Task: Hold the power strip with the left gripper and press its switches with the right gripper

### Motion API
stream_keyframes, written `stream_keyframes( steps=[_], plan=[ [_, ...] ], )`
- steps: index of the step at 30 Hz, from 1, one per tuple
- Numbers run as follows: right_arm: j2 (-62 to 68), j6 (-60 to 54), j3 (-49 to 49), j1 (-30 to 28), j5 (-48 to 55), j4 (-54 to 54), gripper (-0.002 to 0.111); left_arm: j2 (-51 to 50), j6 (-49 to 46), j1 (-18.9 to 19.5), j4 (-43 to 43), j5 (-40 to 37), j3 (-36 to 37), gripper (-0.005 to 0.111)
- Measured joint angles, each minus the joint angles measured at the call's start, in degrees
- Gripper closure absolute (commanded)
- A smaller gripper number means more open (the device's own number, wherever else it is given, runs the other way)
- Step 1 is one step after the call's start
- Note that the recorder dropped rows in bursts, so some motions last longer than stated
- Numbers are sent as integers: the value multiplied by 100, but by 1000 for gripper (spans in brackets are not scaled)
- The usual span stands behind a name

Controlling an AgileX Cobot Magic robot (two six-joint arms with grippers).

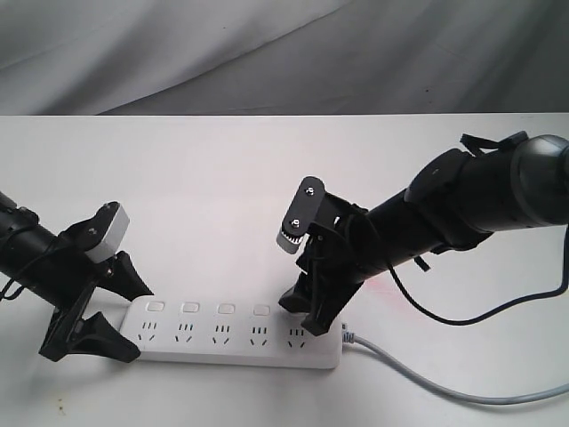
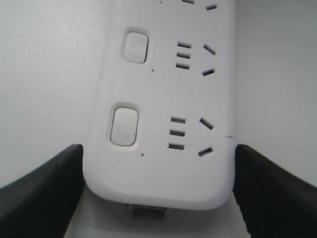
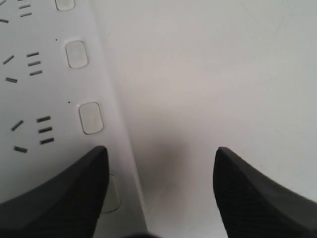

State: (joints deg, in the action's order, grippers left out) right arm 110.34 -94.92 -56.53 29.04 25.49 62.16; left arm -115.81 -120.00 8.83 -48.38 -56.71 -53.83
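power strip (image 1: 236, 349) is lying flat on the white surface (image 1: 222, 196), running side to side in the exterior view, with the grey cord (image 1: 427, 378) leaving its right-hand end.

left hand (image 1: 142, 325) is straddling the opposite end. in its wrist view both fingers (image 2: 42, 196) are sitting against the strip's long edges with no gap showing, so I'm reading it as clamped on the power strip.

right hand (image 1: 302, 318) is spread apart and angling down over the cord end. one finger (image 3: 59, 198) is covering most of the last switch (image 3: 114, 196); the other is hanging over bare surface just beside the strip. can't tell if that finger is touching the button or floating above it. the other four switches (image 1: 189, 308) are showing uncovered in a row along the far edge.

my read: we're pressing the cord-end switch, and nothing here confirms any button as toggled.

doing it well:
- centre the fingertip on the button face. it's looking biased toward the button's inner edge.
- drive straight down, not along the arm's slant. a slanted push is going to be shoving the strip sideways.
- the clamp is gripping only the far end, so this end is probably free to pivot. use low force and a short stroke.
- watch the idle finger. if it's landing on the surface first, the button isn't bottoming out.
- lift clear before stepping along the row.
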Motion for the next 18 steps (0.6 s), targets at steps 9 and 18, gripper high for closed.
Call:
stream_keyframes(
  steps=[9, 18],
  plan=[
    [-36, 101, 193, 0, -269, 14, 51, 0, 0, 0, 0, 0, 0, 51],
    [-87, 122, 271, 0, -391, 57, 51, 0, 0, 0, 0, 0, 0, 51]
  ],
)
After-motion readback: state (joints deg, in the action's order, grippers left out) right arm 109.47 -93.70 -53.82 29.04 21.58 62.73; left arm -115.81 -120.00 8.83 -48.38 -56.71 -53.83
